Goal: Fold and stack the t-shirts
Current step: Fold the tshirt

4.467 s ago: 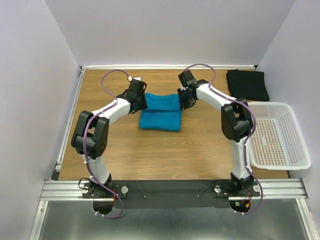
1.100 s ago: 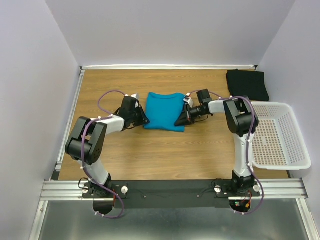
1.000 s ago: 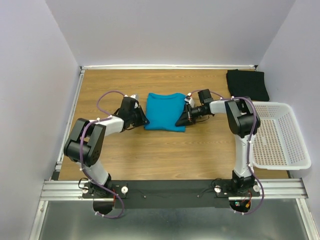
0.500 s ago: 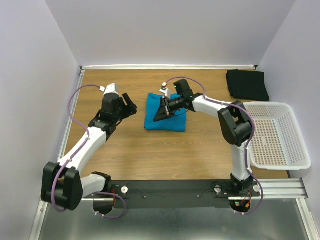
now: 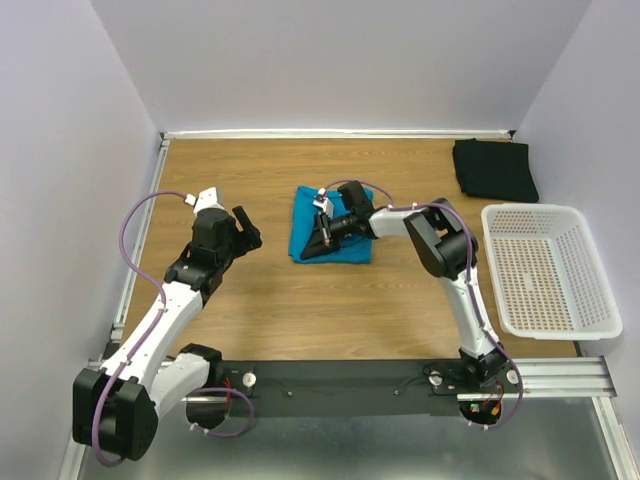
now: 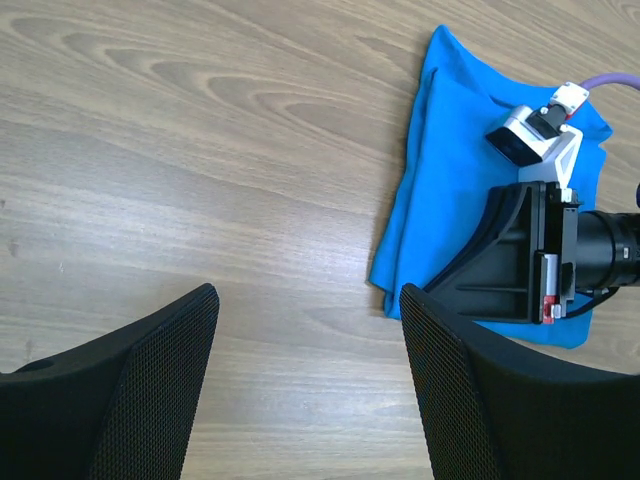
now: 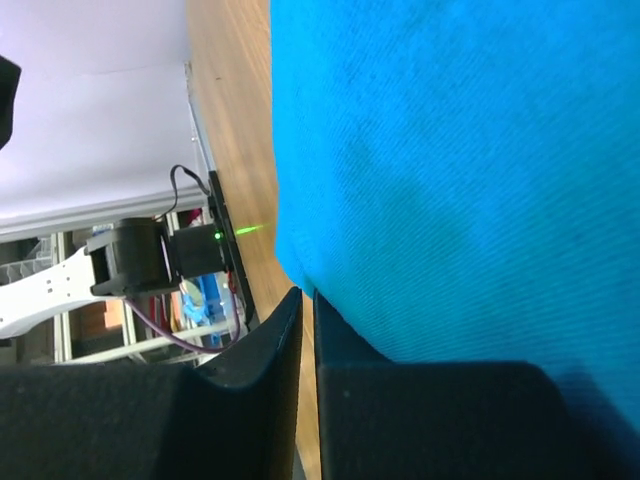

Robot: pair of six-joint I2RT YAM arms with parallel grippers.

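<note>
T-shirts at an intermediate stage of the fold-and-stack task. The bright teal-blue cloth short-sleeved shirt (image 5: pixel 308 205) lies near the middle of the wooden table (image 5: pixel 300 310) as a compact, layered rectangle with roughly straight edges, so its folding appears complete or close to it. The black cloth shirt (image 5: pixel 495 168) rests at the far right corner of the table, likewise folded into a flat rectangle, just beyond the white perforated plastic basket (image 5: pixel 530 207) that stands at the right edge. The two garments are well apart, with bare table between them; neither lies on the other, so the stacking step appears not yet done. The left arm's fingers (image 6: pixel 130 390) stand wide apart and hold nothing, poised above bare table to the left of the teal-blue shirt and clear of it. The right arm's fingers (image 7: pixel 250 370) are drawn nearly together, with only a thin slit between them, and lie low over the near left part of the teal-blue shirt, against its cloth. Whether they pinch a layer or merely press on it cannot be told from these views. By this reading, what remains is to bring one folded shirt onto the other without disturbing its folds.
</note>
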